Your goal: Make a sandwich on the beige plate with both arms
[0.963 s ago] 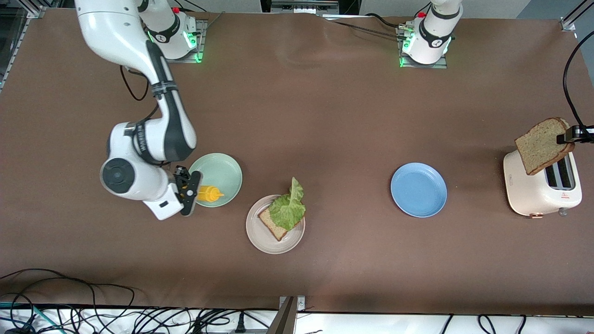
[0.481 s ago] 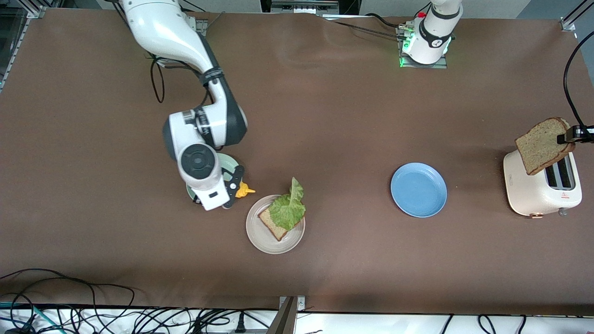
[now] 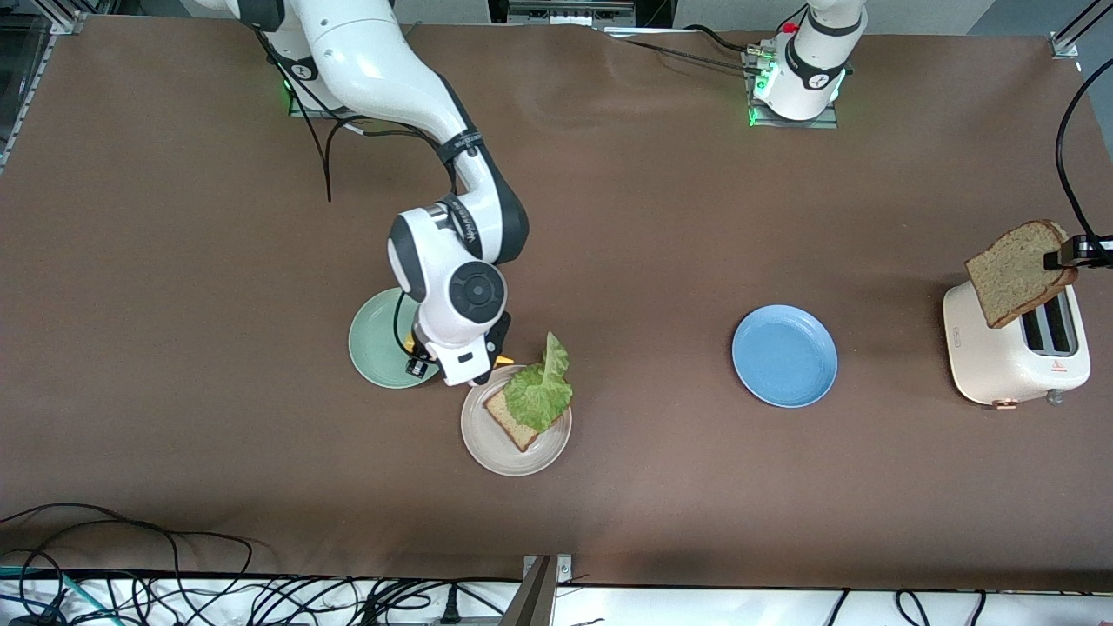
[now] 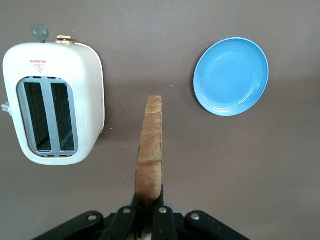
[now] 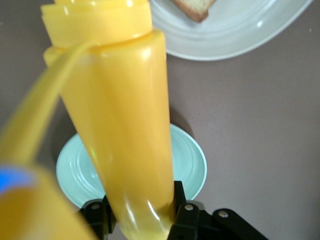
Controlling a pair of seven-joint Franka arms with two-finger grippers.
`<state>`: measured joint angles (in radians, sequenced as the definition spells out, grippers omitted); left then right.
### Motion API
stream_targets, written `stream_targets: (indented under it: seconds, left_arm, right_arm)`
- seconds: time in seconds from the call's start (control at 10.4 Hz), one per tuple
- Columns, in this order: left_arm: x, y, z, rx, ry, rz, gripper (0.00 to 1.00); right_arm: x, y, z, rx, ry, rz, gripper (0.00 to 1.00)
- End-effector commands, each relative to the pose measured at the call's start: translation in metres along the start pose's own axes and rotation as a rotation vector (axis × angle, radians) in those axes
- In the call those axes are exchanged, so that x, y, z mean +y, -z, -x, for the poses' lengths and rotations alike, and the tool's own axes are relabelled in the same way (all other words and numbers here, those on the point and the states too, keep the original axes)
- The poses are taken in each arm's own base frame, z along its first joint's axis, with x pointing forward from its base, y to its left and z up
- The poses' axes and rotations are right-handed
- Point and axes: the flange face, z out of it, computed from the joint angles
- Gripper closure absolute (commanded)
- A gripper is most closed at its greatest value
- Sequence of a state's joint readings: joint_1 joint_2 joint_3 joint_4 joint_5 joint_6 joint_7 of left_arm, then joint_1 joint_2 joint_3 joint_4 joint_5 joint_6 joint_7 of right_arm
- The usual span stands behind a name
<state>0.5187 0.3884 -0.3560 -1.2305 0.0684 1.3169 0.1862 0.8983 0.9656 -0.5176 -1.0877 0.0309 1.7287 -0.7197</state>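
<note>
**Task status.** Beige plate (image 3: 515, 421) sits lower centre of front view. On it: one bread slice (image 3: 510, 417) with lettuce leaf (image 3: 541, 389) laid over it, leaf tip overhanging the rim toward frame top. Base layers judged done. Not yet done: sauce (if intended) and top slice. Second bread slice (image 3: 1014, 272) is at right edge of front view, in the air over the toaster (image 3: 1017, 344), so sandwich is approx. halfway.

**Right arm.** Comes from base at upper left of front view, elbow bent, wrist pointing down at centre-left of frame. Right gripper (image 5: 141, 210) is clamped on a yellow squeeze bottle (image 5: 120, 115); in right wrist view the fingers (image 5: 186, 212) press both sides of the bottle body. Bottle hangs over the gap between mint green plate (image 3: 372, 343) and beige plate, nozzle end toward the beige plate. In front view the wrist housing hides most of the bottle; only a yellow sliver shows at its lower edge. Judged step: bring the bottle over the lettuce.

**Left arm.** Base at upper right of front view; the arm itself is mostly out of frame. Left gripper (image 4: 148, 212) is closed tight on the upper edge of the second slice, slice held edge-on and upright in left wrist view. It hangs over bare table beside the toaster, with blue plate (image 4: 231, 76) at upper right of that view. Arm waits.

**Remaining.** Carry the slice across, past the blue plate, and seat it on the lettuce.
</note>
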Motion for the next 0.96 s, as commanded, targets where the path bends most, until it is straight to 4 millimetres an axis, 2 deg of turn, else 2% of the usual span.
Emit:
stream_targets:
  seconds: [0.0,0.39,0.87]
  left_arm:
    - [0.002,0.004,0.001,0.016,-0.006,0.036,1.0]
    - [0.003,0.004,0.001,0.019,-0.01,0.057,1.0]
    - [0.01,0.005,0.0,0.021,-0.013,0.056,1.0]
  right_arm:
    - [-0.01,0.007,-0.016,-0.051,-0.02,0.069,1.0]
    - [-0.006,0.009,-0.015,-0.036,-0.019,0.068,1.0]
    - [0.016,-0.008,-0.006,-0.008,0.017,0.048,1.0]
